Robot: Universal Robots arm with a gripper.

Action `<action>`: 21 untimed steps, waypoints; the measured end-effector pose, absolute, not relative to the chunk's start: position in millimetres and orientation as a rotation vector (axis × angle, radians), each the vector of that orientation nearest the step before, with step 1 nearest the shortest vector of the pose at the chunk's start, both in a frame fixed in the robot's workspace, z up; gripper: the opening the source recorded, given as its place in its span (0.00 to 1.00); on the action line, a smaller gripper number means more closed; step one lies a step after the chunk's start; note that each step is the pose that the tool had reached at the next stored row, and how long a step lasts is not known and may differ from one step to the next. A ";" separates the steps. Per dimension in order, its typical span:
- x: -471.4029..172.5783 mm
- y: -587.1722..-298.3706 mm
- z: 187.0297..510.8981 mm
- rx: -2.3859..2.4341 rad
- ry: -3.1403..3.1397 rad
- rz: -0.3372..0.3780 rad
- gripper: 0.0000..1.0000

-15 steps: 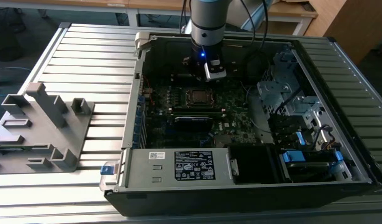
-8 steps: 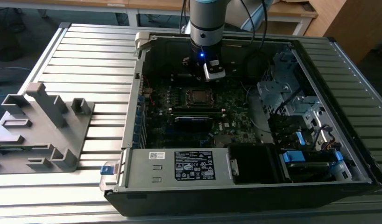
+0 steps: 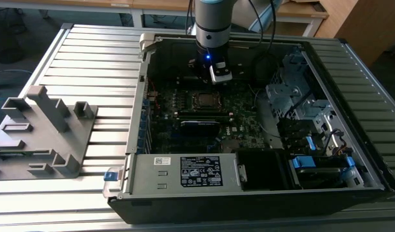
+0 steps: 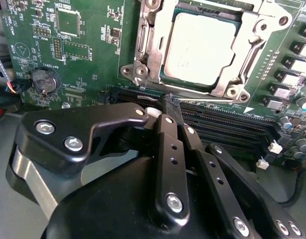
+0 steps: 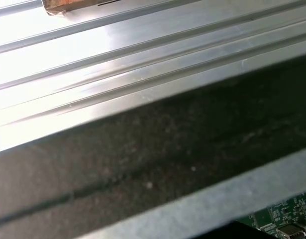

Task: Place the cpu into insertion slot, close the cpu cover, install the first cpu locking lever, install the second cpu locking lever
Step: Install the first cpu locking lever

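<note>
Claw [image 4: 171,105], black, on the arm reaching down into an open computer case [image 3: 249,208]: closed, fingertips pressed together, tip poised just over the long black memory slots [image 4: 227,122], with a white slot latch [image 4: 153,112] just beside it. In the exterior view the claw [image 3: 218,77] hangs over the board, near the socket. Chip [image 4: 200,47], dull silver top, lying flat in its socket [image 4: 212,7], just past the memory slots from the claw. Cover plate [image 4: 155,59], shiny metal frame, lowered flat around the chip, whose top shows through the window. Thin wire lever [image 4: 139,47] along one edge of the cover plate; whether it is latched, cannot tell. Green circuit board [image 4: 93,64] all around, with a round coin battery [image 4: 43,82] well off to one side. The claw's own black linkage blocks the nearer stretch of board in the second wrist view. Labelled power supply box [image 3: 184,171] at the case's near end. Drive bays with blue tabs [image 3: 303,162] at the exterior view's right. Slatted metal table [image 3: 88,63] under the case. Grey plastic fixture [image 3: 43,130] on the table at the exterior view's left, well apart from the case. The first wrist view looks past the table slats and the case's dark wall.
</note>
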State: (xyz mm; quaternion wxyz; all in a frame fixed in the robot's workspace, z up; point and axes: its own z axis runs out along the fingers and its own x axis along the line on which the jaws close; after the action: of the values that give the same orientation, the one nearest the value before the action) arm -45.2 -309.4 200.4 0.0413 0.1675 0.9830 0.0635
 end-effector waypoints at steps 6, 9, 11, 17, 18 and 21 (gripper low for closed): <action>-45.7 -309.5 200.2 0.512 3.006 0.199 0.11; -46.2 -309.4 200.0 0.513 3.004 0.214 0.11; -46.2 -309.4 200.0 0.512 3.004 0.214 0.11; -46.4 -309.8 198.9 0.513 3.004 0.214 0.11; -46.4 -309.9 198.5 0.513 3.004 0.214 0.11; -46.3 -310.1 197.7 0.512 3.004 0.214 0.11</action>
State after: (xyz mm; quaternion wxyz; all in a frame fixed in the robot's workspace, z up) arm -46.3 -310.1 197.7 0.0434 0.1676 0.9824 0.0700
